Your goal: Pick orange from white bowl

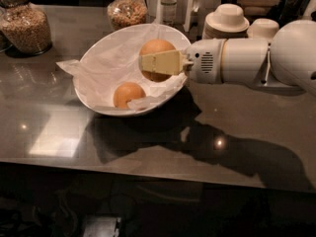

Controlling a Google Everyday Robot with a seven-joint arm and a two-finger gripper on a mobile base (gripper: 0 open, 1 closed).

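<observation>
Yellow-fingered end effector (149,63) clasps the orange (157,48) over the white bowl (89,100).

No words, labels, brands or numbers could be read anywhere, neither on the jars (25,26) at the far edge of the table (247,127) nor on the gripper (148,60), its jaws clasping the orange (157,47) above the white bowl's (98,108) right side.

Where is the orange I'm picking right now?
Camera view, centre: the orange is clamped in the gripper at the right side of the white bowl, above and right of the smaller fruit lying on the paper.
</observation>
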